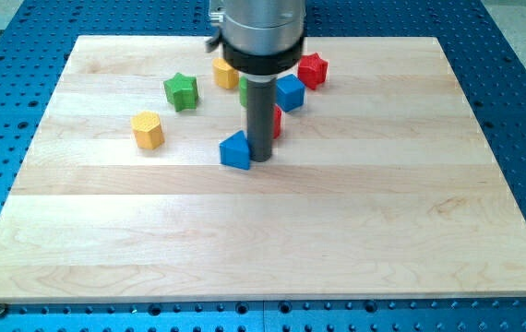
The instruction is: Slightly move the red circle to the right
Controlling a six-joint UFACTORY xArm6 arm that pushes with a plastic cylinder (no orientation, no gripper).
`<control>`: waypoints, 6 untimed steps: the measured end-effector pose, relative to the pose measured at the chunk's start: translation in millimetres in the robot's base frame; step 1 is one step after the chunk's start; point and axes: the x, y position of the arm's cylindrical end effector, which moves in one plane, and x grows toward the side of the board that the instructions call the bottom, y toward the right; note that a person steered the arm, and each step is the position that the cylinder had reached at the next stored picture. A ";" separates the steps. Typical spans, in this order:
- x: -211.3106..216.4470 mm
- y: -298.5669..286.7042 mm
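Little looks done: the red circle (277, 122) sits mostly hidden behind our rod, just right of our tip (261, 157), which touches the blue block (235, 150). We have no jaws. Rightward push remains.

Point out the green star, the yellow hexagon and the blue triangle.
green star (180, 90), camera view, middle of its top face.
yellow hexagon (147, 126), camera view, middle of its top face.
blue triangle (234, 150), camera view, middle of its front side.

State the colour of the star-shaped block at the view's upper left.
Green star, clearest in the camera view.
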 end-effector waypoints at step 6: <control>-48.5 54.5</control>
